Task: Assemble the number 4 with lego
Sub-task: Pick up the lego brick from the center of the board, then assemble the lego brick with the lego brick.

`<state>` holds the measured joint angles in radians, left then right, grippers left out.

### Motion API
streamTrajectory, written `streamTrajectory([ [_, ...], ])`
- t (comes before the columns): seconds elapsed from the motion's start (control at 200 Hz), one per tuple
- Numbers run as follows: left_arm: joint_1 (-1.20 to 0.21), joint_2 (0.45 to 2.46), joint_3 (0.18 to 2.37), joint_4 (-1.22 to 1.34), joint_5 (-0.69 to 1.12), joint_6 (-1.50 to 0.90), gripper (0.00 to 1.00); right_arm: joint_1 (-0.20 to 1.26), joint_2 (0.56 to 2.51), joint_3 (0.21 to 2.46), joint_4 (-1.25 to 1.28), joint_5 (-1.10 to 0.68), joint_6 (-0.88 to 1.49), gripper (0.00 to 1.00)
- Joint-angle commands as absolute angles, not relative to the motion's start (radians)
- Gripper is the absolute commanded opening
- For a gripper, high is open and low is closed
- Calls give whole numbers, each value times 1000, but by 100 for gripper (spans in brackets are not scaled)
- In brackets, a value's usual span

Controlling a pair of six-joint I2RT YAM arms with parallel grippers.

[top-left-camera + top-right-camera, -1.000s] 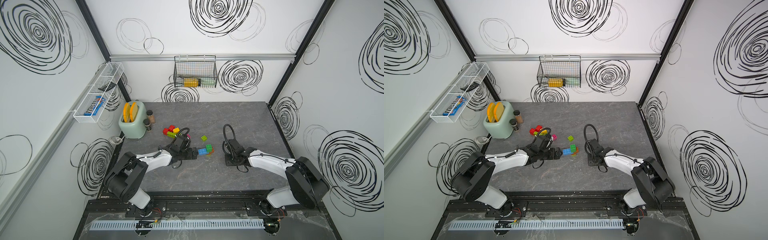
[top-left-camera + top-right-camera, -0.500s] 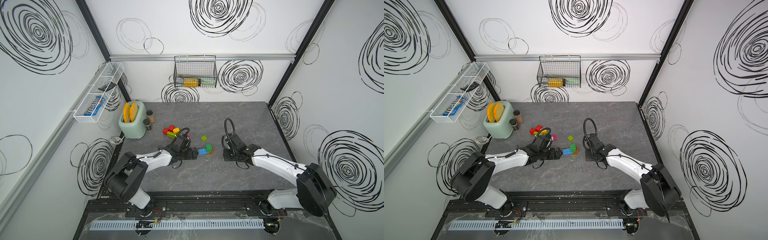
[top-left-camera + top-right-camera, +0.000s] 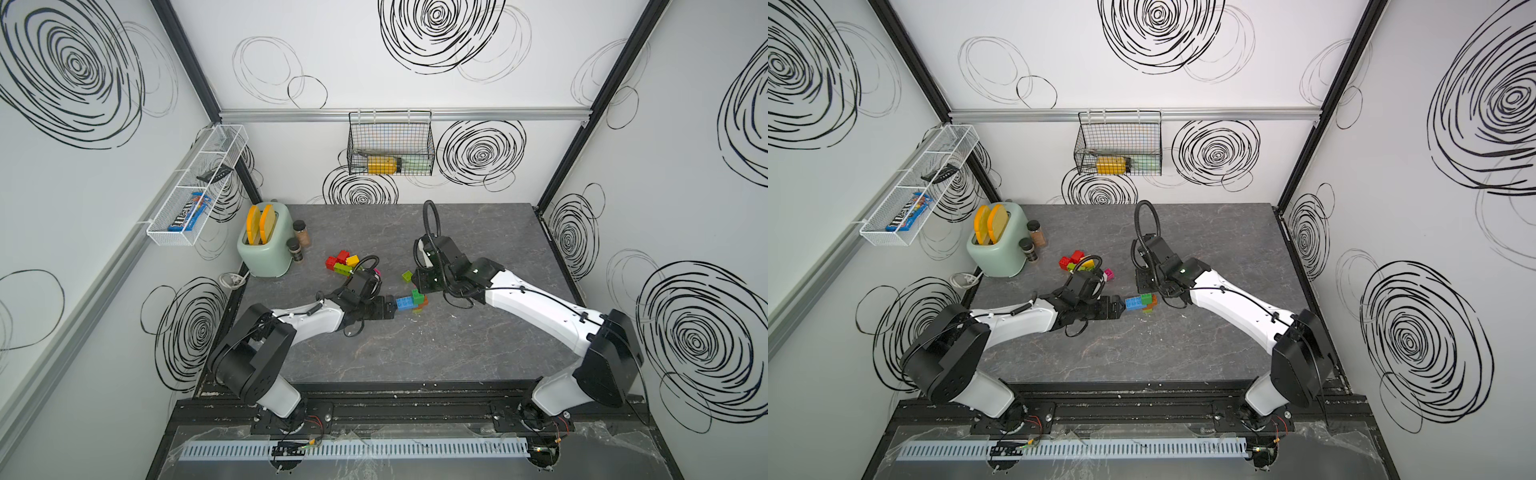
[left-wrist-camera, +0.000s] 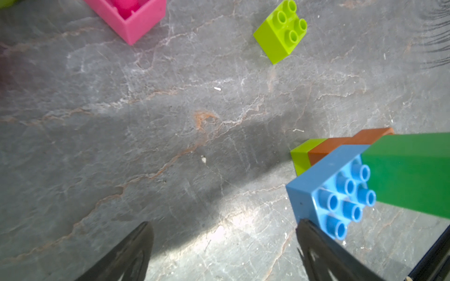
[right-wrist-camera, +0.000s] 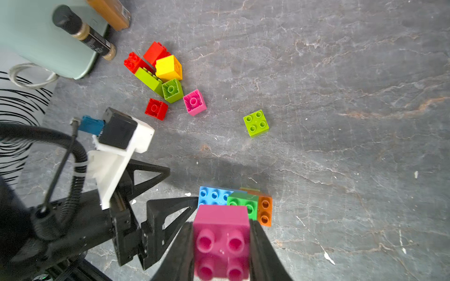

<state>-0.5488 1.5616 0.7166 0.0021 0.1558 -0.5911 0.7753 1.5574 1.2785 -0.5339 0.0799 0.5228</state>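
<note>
1. R gripper (image 5: 222, 231): jaws pinching pink brick (image 5: 220, 219).
2. Lego build (image 3: 411, 300), mid-frame in a top view, lies just lower-left of R jaws; long axis across frame.
3. L gripper (image 4: 224, 225): jaws spread, one tip against build's blue end.

A grey marbled table (image 3: 478, 340) bears a mint toaster (image 3: 266, 253). Two spice jars (image 3: 300, 232) stand just beside it, loose lego bricks (image 3: 343, 262) lie near, and a joined lego cluster (image 3: 411, 301) sits farther off.

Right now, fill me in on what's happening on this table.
The right gripper is shut on a pink square studded plastic brick, held close to the small joined cluster of blue, green, orange and lime bricks. The left gripper stands open, one fingertip against the cluster's blue brick. More loose bricks lie near the mint-green toaster.
</note>
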Motion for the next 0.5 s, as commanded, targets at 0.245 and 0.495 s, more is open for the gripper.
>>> streamTrajectory([
  [0.245, -544, 1560, 746, 28, 165, -584, 96, 792, 1663, 1361, -672, 111, 532, 0],
  [0.495, -543, 1563, 747, 28, 164, -584, 96, 793, 1685, 1348, -665, 100, 528, 0],
])
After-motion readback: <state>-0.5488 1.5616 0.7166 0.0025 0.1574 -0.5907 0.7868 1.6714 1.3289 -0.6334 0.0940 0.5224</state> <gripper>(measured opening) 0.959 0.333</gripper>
